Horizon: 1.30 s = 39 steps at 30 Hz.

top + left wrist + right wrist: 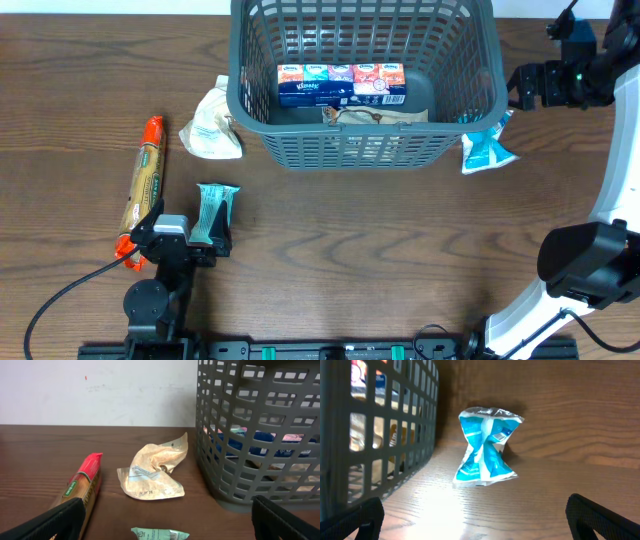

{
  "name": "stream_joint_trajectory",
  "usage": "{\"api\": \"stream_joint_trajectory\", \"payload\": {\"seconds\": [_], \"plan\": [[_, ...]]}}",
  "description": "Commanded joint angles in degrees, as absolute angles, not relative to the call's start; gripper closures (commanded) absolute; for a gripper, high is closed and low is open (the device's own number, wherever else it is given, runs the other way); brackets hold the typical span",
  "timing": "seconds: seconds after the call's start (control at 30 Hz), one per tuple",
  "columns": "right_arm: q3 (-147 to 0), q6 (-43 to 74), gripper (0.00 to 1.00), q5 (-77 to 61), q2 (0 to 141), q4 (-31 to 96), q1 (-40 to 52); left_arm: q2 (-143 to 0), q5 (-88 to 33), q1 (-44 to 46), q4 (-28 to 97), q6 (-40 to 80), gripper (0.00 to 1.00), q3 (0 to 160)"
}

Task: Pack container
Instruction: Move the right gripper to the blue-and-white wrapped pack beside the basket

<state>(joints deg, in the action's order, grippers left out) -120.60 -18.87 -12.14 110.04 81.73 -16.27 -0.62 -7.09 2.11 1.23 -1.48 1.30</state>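
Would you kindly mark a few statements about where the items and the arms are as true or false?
1. The tissue pack lies inside the basket. True.
2. The blue packet is in the basket. False: it lies on the table, just outside the basket's right wall.
3. The left end effector and the right end effector are both open and hold nothing. True.
4. The tube lies to the right of the basket. False: it lies on the table to the basket's left, beyond the crumpled wrapper.
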Motion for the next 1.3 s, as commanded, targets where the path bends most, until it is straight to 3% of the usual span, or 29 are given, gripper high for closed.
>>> {"api": "stream_joint_trajectory", "payload": {"seconds": [0.0,0.8,1.27], "plan": [[-118.67,-21.52,0.01,-13.58,109.84,81.12,-16.97,-0.21,-8.54,2.28,3.18,-1.19,0.01,0.23],[-92.95,-18.55,0.01,-12.95,109.84,61.91,-18.02,-0.21,-8.56,2.28,3.18,-1.19,0.01,0.23],[-90.98,-9.93,0.01,-5.76,109.84,56.47,-17.43,-0.21,-8.56,2.28,3.18,-1.19,0.01,0.23]]}}
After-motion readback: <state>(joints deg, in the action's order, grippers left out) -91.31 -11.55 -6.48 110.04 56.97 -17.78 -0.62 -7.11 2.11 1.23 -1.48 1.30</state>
